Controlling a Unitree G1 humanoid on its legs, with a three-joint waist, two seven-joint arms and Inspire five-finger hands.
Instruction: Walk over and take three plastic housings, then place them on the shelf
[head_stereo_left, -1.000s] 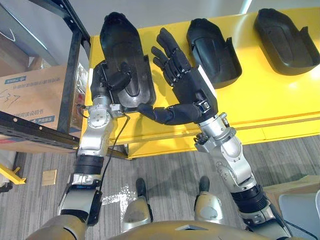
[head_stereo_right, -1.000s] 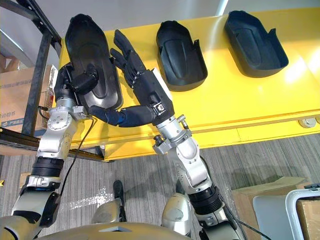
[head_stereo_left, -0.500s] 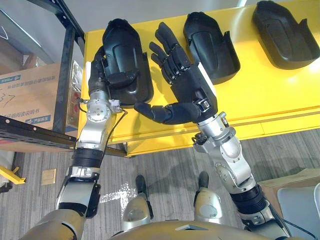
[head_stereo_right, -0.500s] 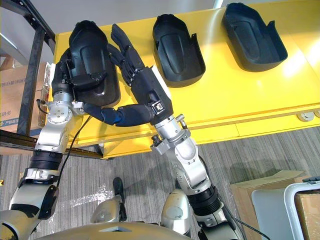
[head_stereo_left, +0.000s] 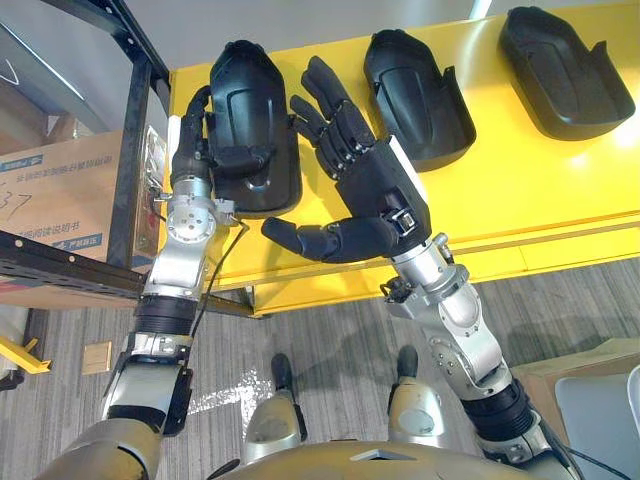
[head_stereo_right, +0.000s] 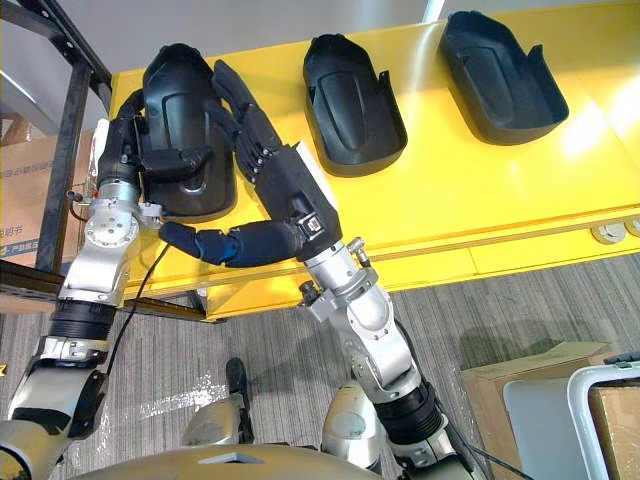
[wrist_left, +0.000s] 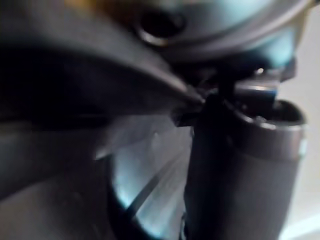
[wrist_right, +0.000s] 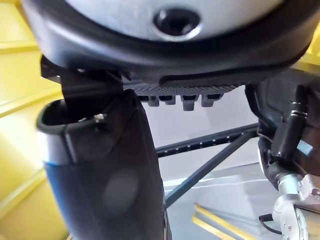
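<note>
My left hand (head_stereo_left: 190, 140) has let go of the first housing (head_stereo_left: 250, 95), the one at the left end of the row of 3 on the yellow tabletop (head_stereo_left: 540, 180). My thumb is curled across its hollow inside and my fingers are spread open beside its outer edge, so I am no longer pinching its wall. I cannot tell whether it is clear of the tabletop or resting on it. My right hand (head_stereo_left: 375, 185) is just beside that housing on its other side, fingers straight and spread, thumb stretched toward its near end, holding nothing; whether it touches the housing I cannot tell. The second housing (head_stereo_left: 415, 85) lies near the first housing, further along the tabletop, and the third housing (head_stereo_left: 565, 65) lies well beyond it, both hollow side up and untouched. A black metal rack (head_stereo_left: 140, 130) stands just beside the first housing, off the tabletop's end, with a cardboard box (head_stereo_left: 60, 190) showing through its frame; I take the yellow tabletop for the shelf. So I judge the task all but done: the walk is done, 0 housings are gripped, 0 are left to pick up, and at least 2 are on the shelf, the first housing being the one I cannot tell about
</note>
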